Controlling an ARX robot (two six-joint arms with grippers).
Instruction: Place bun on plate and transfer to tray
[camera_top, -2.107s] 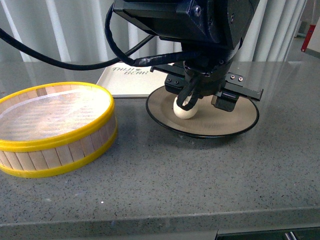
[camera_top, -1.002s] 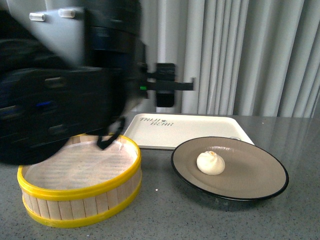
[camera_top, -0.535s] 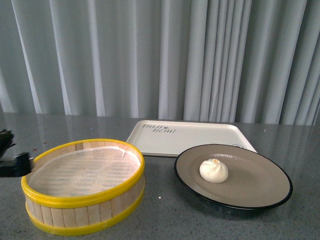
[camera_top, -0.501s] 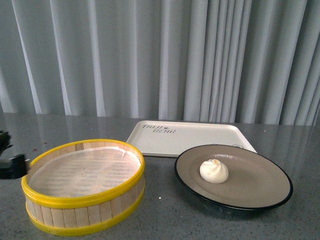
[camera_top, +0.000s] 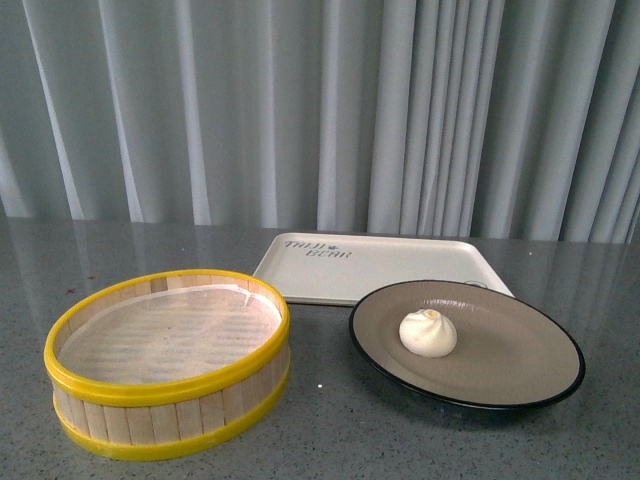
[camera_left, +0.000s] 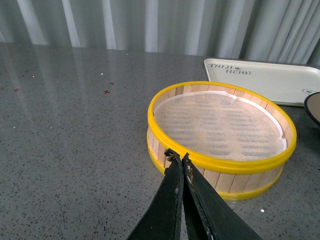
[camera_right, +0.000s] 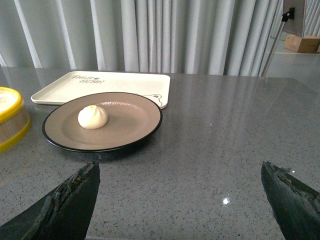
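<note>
1. The grey counter (camera_top: 400, 440) carries the whole scene. Neither arm shows in the front view, so only the wrist views report on the pincers.
2. The steamer basket (camera_top: 170, 400) sits on the near left of the counter, beside the plate but apart from it.
3. The tray (camera_top: 400, 262) lies flat at the back with its lettering on the steamer side. It is the plate's destination.
4. The plate (camera_top: 520, 370) rests on the counter just in front of the tray. With the bun on it, the first half of the task looks done, and the step in hand is judged to be the transfer. The next move calls for a firm pinch on the black rim and a level lift so the bun does not roll. From there it is a short carry back onto the tray.
5. The right gripper (camera_right: 178, 170) has its jaws spread wide, holding and touching nothing. It faces the plate from near by and looks the better placed to take it.
6. The left gripper (camera_left: 178, 157) has its fingers pressed together with nothing between them. Its tips sit in front of the steamer basket's wall, but whether they touch the wood cannot be told from this angle.
7. The bun (camera_top: 428, 333) stands pleats up on the plate, a little off centre toward the steamer side.
</note>
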